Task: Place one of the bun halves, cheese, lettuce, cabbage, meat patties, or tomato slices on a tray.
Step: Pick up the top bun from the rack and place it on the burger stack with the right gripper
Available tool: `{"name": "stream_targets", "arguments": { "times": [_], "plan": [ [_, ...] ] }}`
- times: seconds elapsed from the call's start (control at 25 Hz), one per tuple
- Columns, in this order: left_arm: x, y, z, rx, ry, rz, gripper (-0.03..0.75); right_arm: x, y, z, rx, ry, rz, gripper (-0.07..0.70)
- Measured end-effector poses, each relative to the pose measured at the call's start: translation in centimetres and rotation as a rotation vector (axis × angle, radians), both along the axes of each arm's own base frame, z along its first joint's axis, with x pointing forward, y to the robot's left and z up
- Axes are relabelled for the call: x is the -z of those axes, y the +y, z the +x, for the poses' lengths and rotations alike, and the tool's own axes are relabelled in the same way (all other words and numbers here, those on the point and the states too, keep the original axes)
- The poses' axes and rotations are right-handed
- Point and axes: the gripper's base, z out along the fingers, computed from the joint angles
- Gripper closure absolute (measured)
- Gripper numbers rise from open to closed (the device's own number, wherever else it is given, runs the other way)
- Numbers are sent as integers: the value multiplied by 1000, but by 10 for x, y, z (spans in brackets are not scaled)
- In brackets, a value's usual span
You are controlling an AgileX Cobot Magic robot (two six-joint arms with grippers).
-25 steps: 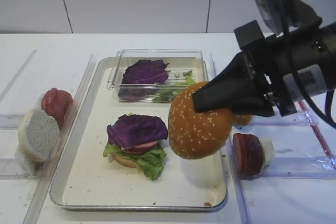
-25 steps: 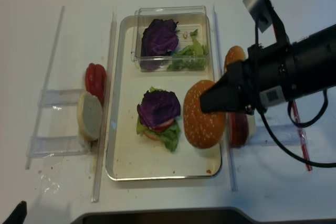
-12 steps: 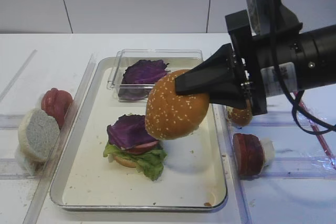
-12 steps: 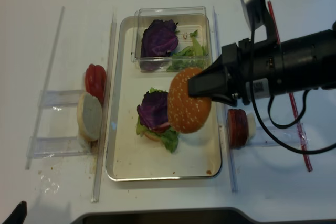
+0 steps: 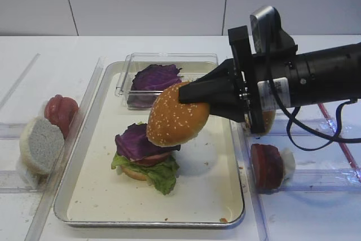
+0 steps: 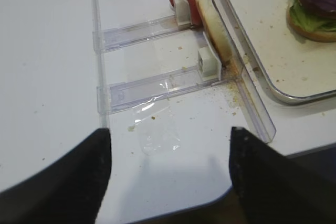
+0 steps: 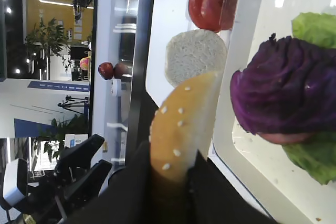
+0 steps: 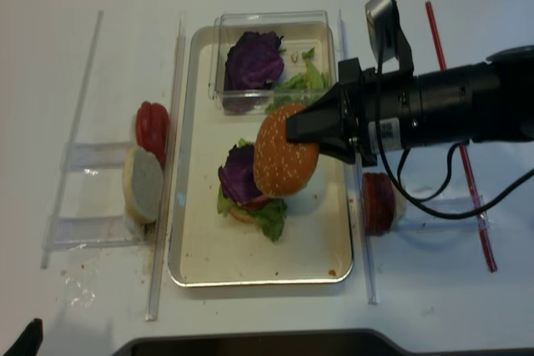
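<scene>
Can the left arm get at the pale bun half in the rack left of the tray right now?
Probably yes. The pale bun half stands in the clear rack just ahead of the left end effector, with only bare table between; the right end effector is over the tray.

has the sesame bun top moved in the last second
Yes. The sesame bun top has shifted left across the tray, from its right edge to partly over the cabbage.
</scene>
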Motion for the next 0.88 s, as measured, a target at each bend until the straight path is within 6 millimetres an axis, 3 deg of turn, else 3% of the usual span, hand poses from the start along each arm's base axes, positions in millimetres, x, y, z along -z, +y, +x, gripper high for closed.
{"name": "stream_targets", "arguments": {
  "times": [0.6, 0.88],
  "plan": [
    [0, 0, 0, 0, 0, 0, 276, 3, 1, 7, 30, 1, 26, 481],
    [0, 0, 0, 0, 0, 0, 276, -3, 14, 6, -13, -27, 31, 481]
  ]
}}
